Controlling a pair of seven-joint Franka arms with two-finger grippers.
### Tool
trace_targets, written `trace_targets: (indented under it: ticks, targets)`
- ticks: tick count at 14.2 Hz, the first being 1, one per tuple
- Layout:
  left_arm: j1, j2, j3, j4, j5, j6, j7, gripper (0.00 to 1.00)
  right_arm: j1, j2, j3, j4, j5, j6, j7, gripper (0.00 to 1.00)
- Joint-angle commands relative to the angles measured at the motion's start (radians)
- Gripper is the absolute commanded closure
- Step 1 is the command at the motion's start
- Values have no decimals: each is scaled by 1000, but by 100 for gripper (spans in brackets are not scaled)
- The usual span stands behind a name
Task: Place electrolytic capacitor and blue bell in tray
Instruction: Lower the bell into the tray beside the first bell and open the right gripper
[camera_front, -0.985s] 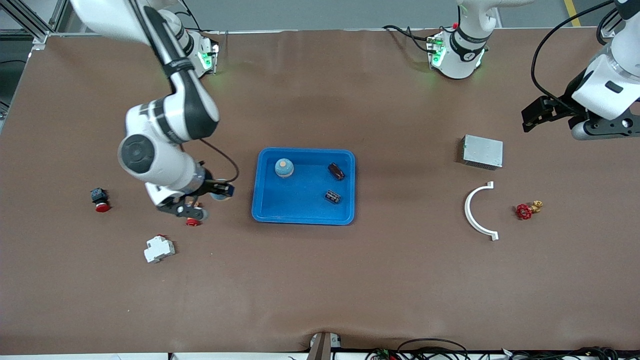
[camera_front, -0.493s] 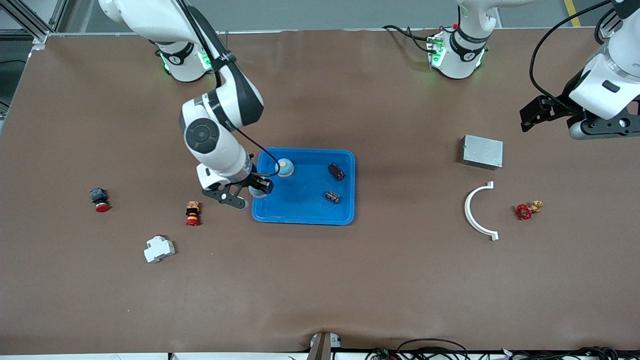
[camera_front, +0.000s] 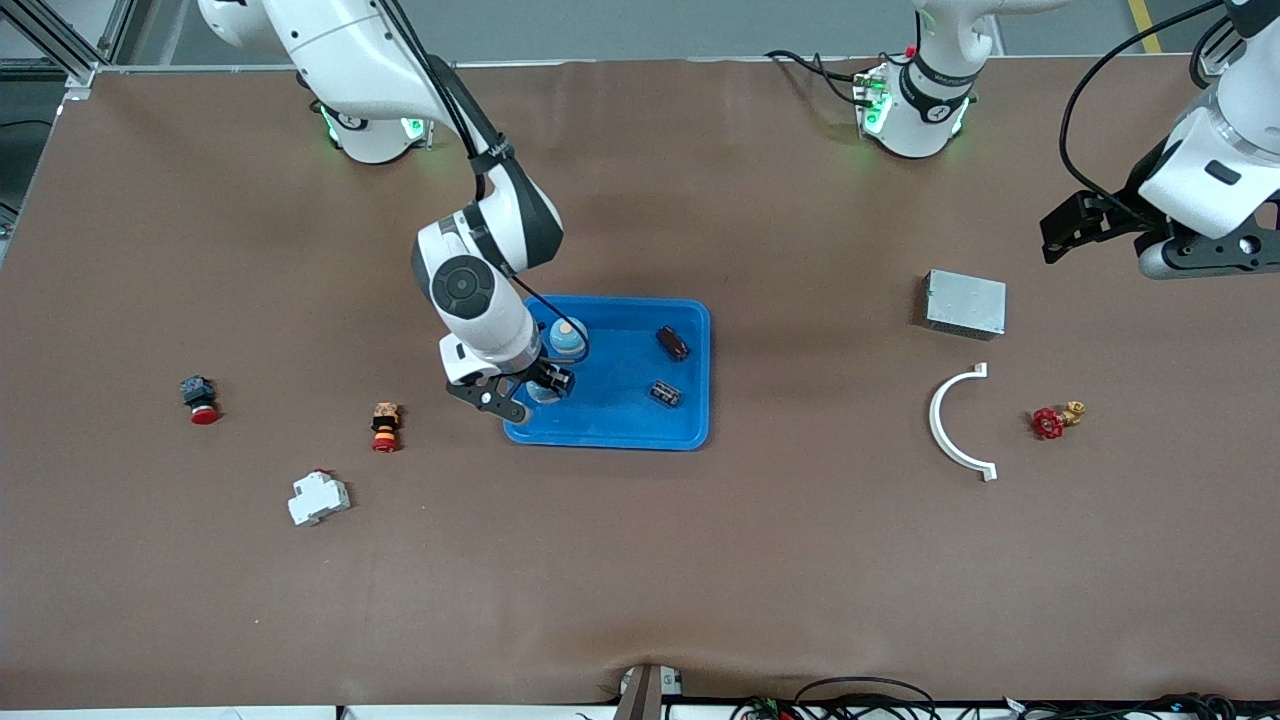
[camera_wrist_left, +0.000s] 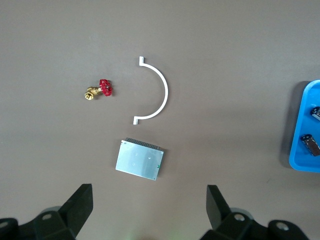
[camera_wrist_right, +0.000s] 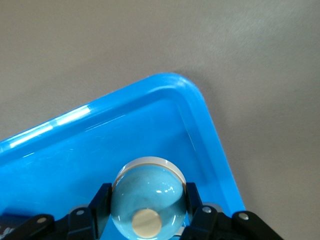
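The right gripper (camera_wrist_right: 148, 212) is clamping the smooth, rounded, likely slippery blue bell (camera_wrist_right: 148, 200) across its sides over the tray (camera_front: 690, 435). The left gripper (camera_wrist_left: 149, 210) is waiting open above the desk (camera_front: 800, 560) at the left arm's end.

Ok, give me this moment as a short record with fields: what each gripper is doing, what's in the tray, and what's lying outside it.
right gripper: shut on a blue bell, over the tray at the right arm's end
left gripper: open, waiting above the table near the grey metal box
in tray: another blue bell, two electrolytic capacitors
outside, left arm's end: white curved piece, red-handled valve
outside, right arm's end: two red push buttons, white breaker
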Motion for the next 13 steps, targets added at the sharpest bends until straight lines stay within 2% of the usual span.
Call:
trace_targets:
  ticks: [1,13]
  targets:
    - [6,-8,-1,2,20,-16,6,0,27,30,-12,15,-2,25,37,100]
    - [3,21,-4,6,22,-11,4,0,50,103,-12,78,-2,46,84,100]
